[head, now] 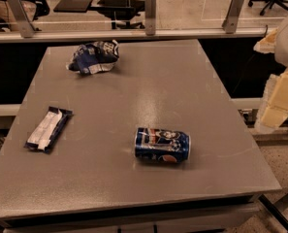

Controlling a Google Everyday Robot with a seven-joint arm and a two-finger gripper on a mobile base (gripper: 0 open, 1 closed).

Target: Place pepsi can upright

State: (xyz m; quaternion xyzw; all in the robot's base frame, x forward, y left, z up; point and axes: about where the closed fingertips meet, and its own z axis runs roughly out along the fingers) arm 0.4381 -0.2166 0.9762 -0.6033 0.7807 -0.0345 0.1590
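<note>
The pepsi can (162, 145) is dark blue with white graphics and a round logo. It lies on its side on the grey table (148, 86), right of the middle and near the front, its long axis running left to right. My gripper (278, 99) shows as cream-coloured parts at the right edge of the camera view, beyond the table's right side. It is well apart from the can and holds nothing that I can see.
A wrinkly blue-and-white snack bag (94, 57) lies near the table's back edge, left of the middle. A flat dark bar wrapper with a white panel (48, 128) lies at the left. A glass railing with metal posts (150, 11) runs behind the table.
</note>
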